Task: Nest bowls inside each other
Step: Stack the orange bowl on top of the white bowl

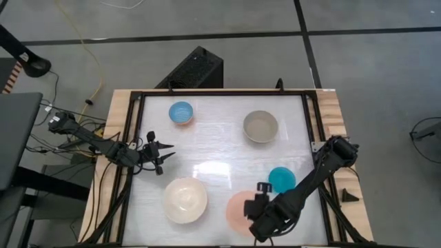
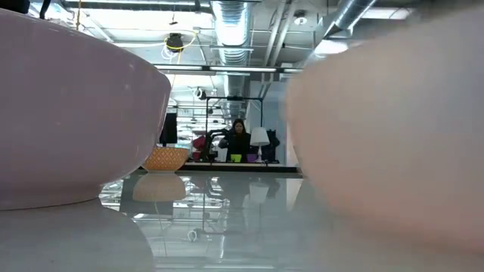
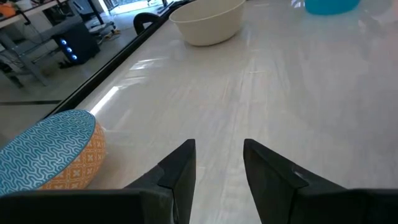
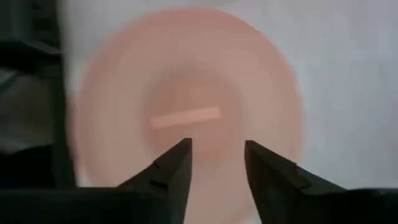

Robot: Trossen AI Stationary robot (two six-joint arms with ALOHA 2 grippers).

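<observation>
Our right hand [image 4: 216,163] hovers open over the pink bowl [image 4: 186,93] at the worktop's [image 1: 220,148] near edge — looks rigid, smooth, probably slippery, so we'd pinch the rim.

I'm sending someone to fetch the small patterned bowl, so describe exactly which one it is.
Look at the white table and find its far left corner, beyond the left gripper. The small bowl there is blue inside with an orange outside, the only patterned one; the teal bowl is plain.

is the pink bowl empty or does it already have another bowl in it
Empty. The right wrist view looks straight down into the pink bowl and shows only its bare inside. In the high view the teal bowl sits beside it on the table.
</observation>
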